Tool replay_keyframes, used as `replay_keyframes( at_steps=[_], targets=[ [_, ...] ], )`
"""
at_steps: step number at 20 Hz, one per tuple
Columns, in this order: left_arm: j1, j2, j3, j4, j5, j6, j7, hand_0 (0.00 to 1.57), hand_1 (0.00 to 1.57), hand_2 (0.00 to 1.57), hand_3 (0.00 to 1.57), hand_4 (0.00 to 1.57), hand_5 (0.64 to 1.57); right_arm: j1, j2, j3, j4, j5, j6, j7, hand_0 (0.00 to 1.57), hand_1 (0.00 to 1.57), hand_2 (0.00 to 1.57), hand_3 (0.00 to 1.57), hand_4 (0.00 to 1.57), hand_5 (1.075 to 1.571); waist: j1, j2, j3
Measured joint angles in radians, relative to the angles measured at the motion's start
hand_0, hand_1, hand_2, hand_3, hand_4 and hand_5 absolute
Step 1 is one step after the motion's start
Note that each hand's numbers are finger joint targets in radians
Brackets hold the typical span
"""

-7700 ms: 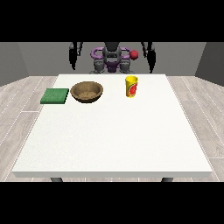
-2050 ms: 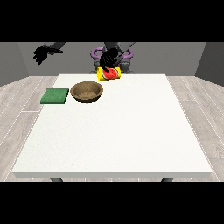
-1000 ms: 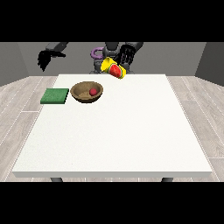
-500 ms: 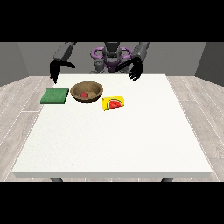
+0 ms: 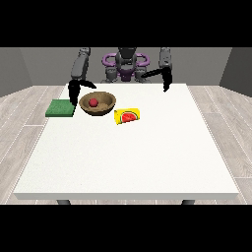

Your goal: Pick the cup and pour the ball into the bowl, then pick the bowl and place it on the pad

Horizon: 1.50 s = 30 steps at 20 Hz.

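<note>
A brown wooden bowl (image 5: 107, 104) stands on the white table at the back left, with a red ball (image 5: 93, 102) inside it. A yellow cup (image 5: 127, 116) with a red melon print lies on its side just right of the bowl. A green pad (image 5: 60, 108) lies flat to the bowl's left. The hand at the view's left (image 5: 75, 93) hangs between pad and bowl, close to the bowl's left rim, fingers pointing down. The hand at the view's right (image 5: 166, 81) hovers over the table's back edge, well away from the cup, holding nothing.
The white table (image 5: 128, 157) stretches wide towards the camera. The robot's torso (image 5: 126, 66) stands behind the far edge. Grey wood floor surrounds the table.
The ball went from cup into bowl. The cup now lies tipped on the table, let go. The hand at the view's left has come down beside the bowl; the other has drawn back.
</note>
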Motion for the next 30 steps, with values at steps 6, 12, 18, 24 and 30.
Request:
replay_keyframes(
  at_steps=[6,12,18,24,30],
  targets=[
    [0.028,0.04,0.023,-0.078,0.027,-0.071,0.013,0.0,0.0,0.0,0.0,0.0,1.565,-0.057,-0.023,-0.02,0.17,0.002,-0.012,-0.104,0.0,0.0,0.0,0.0,0.19,1.561,0.022,0.013,0.0014],
    [0.051,0.045,0.029,-0.136,0.025,-0.087,0.016,0.0,0.0,0.0,0.0,0.0,1.566,-0.107,-0.048,-0.027,0.302,0.0,0.005,-0.186,0.0,0.0,0.0,0.0,0.14,1.564,0.028,0.043,0.0009],
    [0.063,0.069,0.051,-0.177,0.04,-0.12,0.045,0.0,0.0,0.0,0.0,0.0,1.569,-0.126,-0.025,-0.032,0.371,-0.014,-0.015,-0.208,0.78,0.78,0.39,0.0,0.44,1.533,0.028,0.034,-0.0056],
    [0.037,0.078,0.046,-0.219,0.052,-0.146,0.037,0.0,0.0,0.0,0.0,0.6,1.544,-0.062,-0.028,-0.007,0.325,0.05,-0.202,-0.259,1.57,1.57,1.57,1.51,0.94,1.549,0.091,0.06,-0.0366],
    [0.026,0.066,0.029,-0.203,0.054,-0.164,0.045,0.0,0.0,0.0,0.0,0.93,1.436,-0.035,-0.073,0.058,0.292,0.168,-0.423,-0.157,1.57,1.57,1.57,1.18,0.89,1.567,0.128,0.037,-0.0342]
  ],
)
